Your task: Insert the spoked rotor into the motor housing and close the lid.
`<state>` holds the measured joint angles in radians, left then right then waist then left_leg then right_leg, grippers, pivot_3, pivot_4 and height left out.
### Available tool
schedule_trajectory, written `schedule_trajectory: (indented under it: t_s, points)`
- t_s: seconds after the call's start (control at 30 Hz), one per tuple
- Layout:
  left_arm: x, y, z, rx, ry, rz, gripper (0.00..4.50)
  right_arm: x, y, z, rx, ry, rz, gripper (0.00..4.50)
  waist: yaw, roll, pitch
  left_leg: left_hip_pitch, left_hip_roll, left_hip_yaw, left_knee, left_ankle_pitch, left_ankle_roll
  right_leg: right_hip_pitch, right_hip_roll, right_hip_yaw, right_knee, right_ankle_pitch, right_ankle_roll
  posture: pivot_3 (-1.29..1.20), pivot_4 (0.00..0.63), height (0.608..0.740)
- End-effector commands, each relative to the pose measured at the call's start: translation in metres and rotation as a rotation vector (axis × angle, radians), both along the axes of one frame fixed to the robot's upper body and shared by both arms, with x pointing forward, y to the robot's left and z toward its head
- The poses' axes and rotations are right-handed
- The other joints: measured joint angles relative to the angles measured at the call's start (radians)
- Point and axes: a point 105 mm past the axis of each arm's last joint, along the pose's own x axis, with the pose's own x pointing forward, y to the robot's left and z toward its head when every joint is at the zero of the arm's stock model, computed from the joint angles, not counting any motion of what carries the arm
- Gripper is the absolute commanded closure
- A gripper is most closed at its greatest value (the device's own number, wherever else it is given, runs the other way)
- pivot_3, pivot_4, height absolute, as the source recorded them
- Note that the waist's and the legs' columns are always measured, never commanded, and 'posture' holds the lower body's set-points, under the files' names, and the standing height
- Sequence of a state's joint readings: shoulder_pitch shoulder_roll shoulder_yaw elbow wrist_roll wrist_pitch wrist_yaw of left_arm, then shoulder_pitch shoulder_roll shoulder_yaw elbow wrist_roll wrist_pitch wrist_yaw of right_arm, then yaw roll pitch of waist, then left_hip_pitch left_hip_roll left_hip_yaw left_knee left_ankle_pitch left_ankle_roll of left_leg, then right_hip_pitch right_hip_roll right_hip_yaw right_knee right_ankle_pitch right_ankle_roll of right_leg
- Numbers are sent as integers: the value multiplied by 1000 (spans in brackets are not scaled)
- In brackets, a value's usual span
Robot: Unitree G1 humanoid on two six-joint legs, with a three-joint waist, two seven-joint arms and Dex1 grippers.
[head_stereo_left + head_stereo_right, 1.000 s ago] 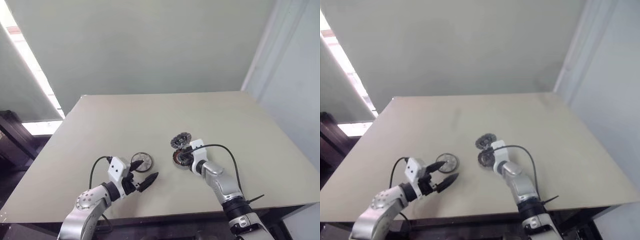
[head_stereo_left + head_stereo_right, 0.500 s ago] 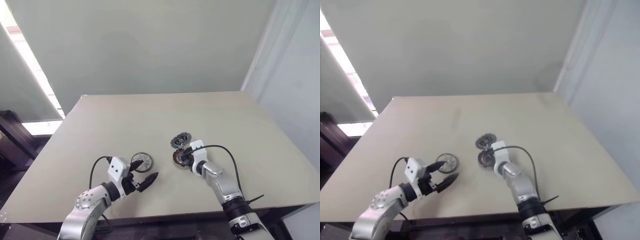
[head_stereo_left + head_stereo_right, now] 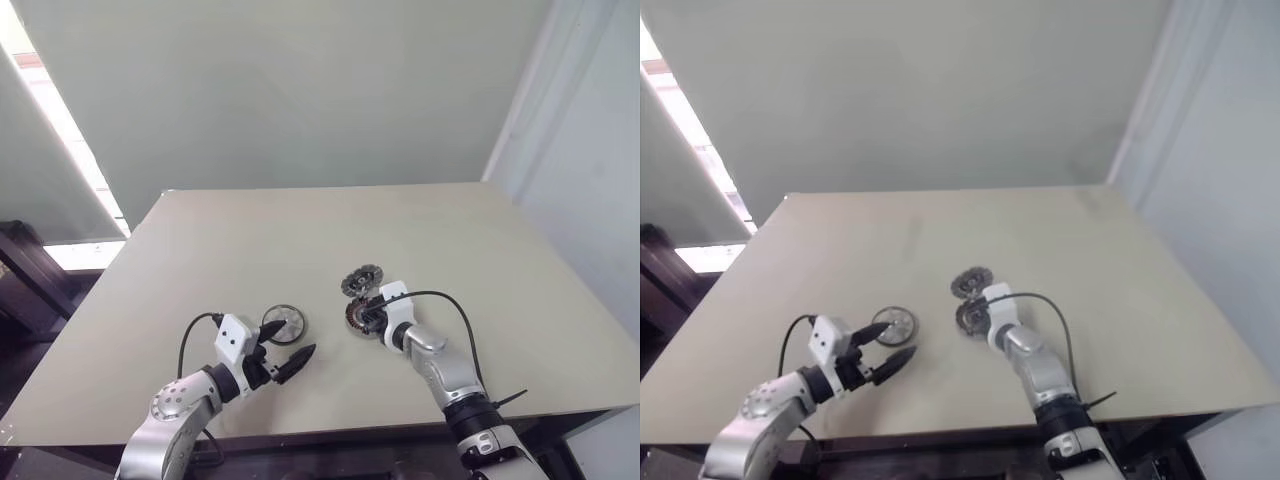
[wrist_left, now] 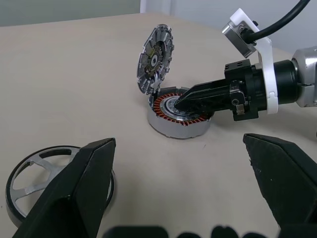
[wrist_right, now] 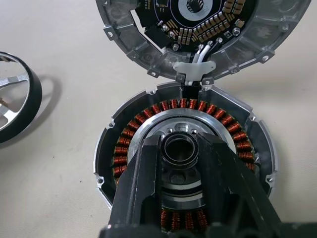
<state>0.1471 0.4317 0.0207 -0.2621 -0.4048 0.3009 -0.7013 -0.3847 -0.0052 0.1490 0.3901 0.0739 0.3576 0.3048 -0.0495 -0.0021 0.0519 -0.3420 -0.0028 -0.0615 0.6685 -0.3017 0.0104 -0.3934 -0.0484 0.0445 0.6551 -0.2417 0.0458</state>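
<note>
Housing [image 4: 178, 116] open, lid [image 4: 155, 58] hinged upright behind it.
Right gripper [image 5: 181, 163] nearly shut — seemingly pinching the hub; left gripper [image 4: 181, 196] wide, empty, rotor [image 4: 32, 171] beside it.

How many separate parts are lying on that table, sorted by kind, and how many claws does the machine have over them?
Spoked rotor: 1
Motor housing with copper windings: 1
Lid, hinged open and standing up at the housing's edge: 1
Claws: 2, the left claw and the right claw
Total: 5
</note>
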Motion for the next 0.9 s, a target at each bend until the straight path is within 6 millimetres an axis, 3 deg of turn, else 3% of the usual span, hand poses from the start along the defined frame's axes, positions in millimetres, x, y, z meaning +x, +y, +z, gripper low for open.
schedule_trajectory:
  t_s: [0.03,0.47,0.73,0.9]
  points:
    - [4,0,10,0,-48,-6,0,9,4,16,9,-64,4,3744,0,0,0,0,0,0,0,0,0,0,0,0,0,0,0,0,0,740]
    - [4,0,10,0,-52,-4,0,8,3,12,-2,-45,12,3744,0,0,0,0,0,0,0,0,0,0,0,0,0,0,0,0,0,740]
    - [4,0,10,0,-53,-6,0,7,3,14,2,-58,18,1152,0,0,0,0,0,0,0,0,0,0,0,0,0,0,0,0,0,740]
    - [4,-1,11,0,-54,-6,0,5,4,31,42,-98,33,1152,0,0,0,0,0,0,0,0,0,0,0,0,0,0,0,0,0,740]
